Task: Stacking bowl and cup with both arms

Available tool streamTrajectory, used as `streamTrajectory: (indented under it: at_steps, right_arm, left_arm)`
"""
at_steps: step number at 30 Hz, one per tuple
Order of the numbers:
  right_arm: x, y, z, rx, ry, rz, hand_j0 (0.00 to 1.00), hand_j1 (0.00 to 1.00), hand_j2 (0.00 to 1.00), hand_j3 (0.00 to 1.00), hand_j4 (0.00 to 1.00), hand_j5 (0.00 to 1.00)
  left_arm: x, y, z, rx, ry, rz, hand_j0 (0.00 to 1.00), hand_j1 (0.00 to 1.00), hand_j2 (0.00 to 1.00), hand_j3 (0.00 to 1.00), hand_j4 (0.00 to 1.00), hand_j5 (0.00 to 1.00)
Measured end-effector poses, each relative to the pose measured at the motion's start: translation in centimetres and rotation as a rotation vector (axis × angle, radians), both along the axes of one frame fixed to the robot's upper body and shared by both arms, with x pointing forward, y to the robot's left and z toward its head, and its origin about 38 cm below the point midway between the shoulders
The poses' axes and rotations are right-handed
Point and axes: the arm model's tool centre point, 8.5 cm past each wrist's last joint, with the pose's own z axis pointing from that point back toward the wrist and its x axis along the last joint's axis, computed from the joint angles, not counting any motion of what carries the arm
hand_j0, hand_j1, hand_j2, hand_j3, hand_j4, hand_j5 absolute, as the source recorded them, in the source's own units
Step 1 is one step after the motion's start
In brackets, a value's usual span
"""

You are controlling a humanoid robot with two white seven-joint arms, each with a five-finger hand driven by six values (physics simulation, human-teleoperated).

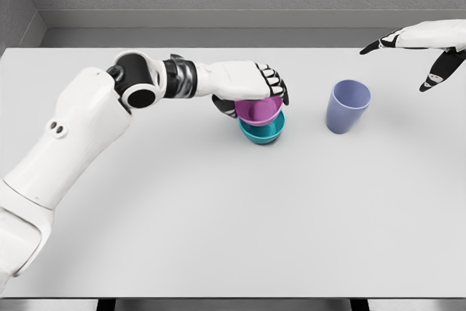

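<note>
- Head view, left arm: reaches from the lower left across the white table [218,216]; the left hand [251,81] lies over the purple bowl [258,111], its dark-tipped fingers [277,85] curled down over the far rim, gripping it.
- Head view, bowls: the purple bowl is held just above the teal bowl [263,132], tilted slightly toward the left; the teal bowl rests on the table near the centre. The purple bowl is not yet seated, and the hand hides its left side.
- Head view, cup: a lavender cup [347,105] stands upright, mouth open upward, to the right of the bowls and apart from them.
- Head view, right arm: the right hand [426,49] hovers at the upper right edge, above and beyond the cup, fingers spread and pointing downward, holding nothing.
</note>
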Motion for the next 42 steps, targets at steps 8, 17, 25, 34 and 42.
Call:
streamTrajectory:
  at_steps: [8,17,25,34,42]
  right_arm:
    - [0.01,0.03,0.0,0.0,0.0,0.001,1.0,1.0,1.0,1.0,1.0,1.0]
    - [-0.01,-0.02,0.0,0.0,0.0,0.0,1.0,1.0,1.0,1.0,1.0,1.0]
    - [-0.01,-0.05,0.01,0.0,0.0,-0.001,1.0,1.0,1.0,1.0,1.0,1.0]
    - [-0.03,-0.08,0.01,0.0,0.0,-0.002,1.0,1.0,1.0,1.0,1.0,1.0]
    - [-0.03,-0.09,0.01,0.0,0.0,-0.002,1.0,1.0,1.0,1.0,1.0,1.0]
  left_arm:
    - [0.14,0.08,-0.21,0.002,0.006,0.006,0.55,0.55,0.55,0.55,0.55,0.55]
    - [0.02,-0.35,-0.17,-0.003,0.007,-0.001,0.55,0.55,0.55,0.55,0.55,0.55]
    - [-0.09,-0.62,-0.31,0.001,0.008,-0.007,0.74,0.74,0.74,0.74,0.74,0.74]
    - [-0.06,-0.61,-0.38,0.01,0.001,-0.005,1.0,1.0,1.0,1.0,1.0,1.0]
    - [-0.08,-0.65,-0.36,0.01,0.0,-0.006,1.0,1.0,1.0,1.0,1.0,1.0]
